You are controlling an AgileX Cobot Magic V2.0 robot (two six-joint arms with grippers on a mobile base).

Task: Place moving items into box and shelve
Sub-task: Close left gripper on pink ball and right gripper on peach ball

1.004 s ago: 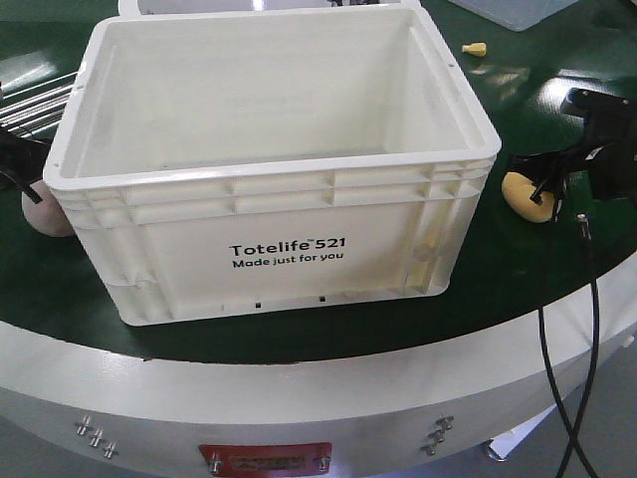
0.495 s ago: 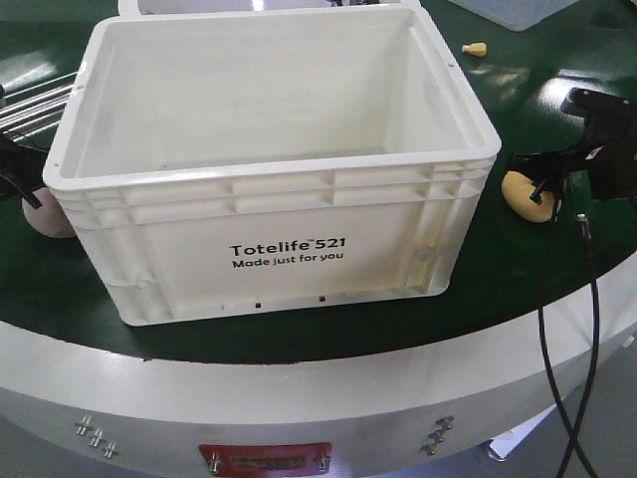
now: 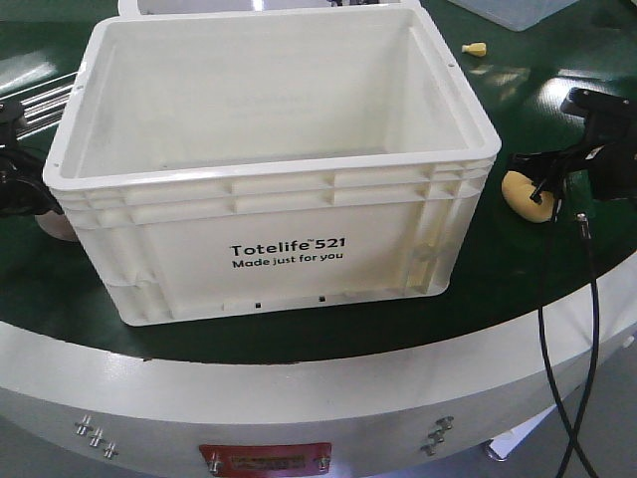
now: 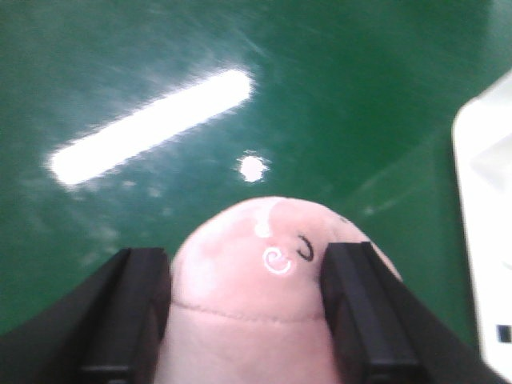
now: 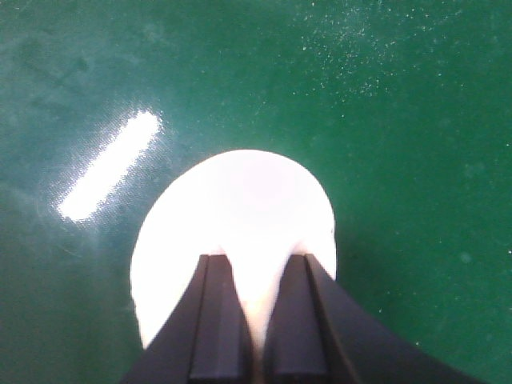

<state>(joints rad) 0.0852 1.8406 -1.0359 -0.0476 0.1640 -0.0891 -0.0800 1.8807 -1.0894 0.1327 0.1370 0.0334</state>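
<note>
White plastic forms the box [image 3: 289,214], which stands upright on the green table [image 3: 498,289], roughly central and close to the near edge. Its interior, as far as it is visible, holds nothing.

**Progress.** No item is loaded yet. One of two soft items is in hand, both outside the box:

- Left gripper [image 4: 250,276]: open around the pink plush toy [image 4: 240,240], one finger at each flank. In the front view this gripper [image 3: 15,179] sits just beside the box's left wall, and the toy is mostly hidden behind the near-left corner. The toy still rests on the table.
- Right gripper [image 5: 256,264]: fingers drawn nearly together, pinching a fold of the round cream item [image 5: 240,200]. The front view shows that item [image 3: 526,197] resting low on the table, near the box's right wall but apart from it.

A small yellow piece [image 3: 476,48] lies loose at the far right. Judged remaining — lift both items over the rim, release them inside, collect any other items, then shelve the box. No shelf is in view.

**Orientation.** The box mouth faces up. Its long axis runs left to right, and the printed "Totelife 521" side faces the near edge.
</note>
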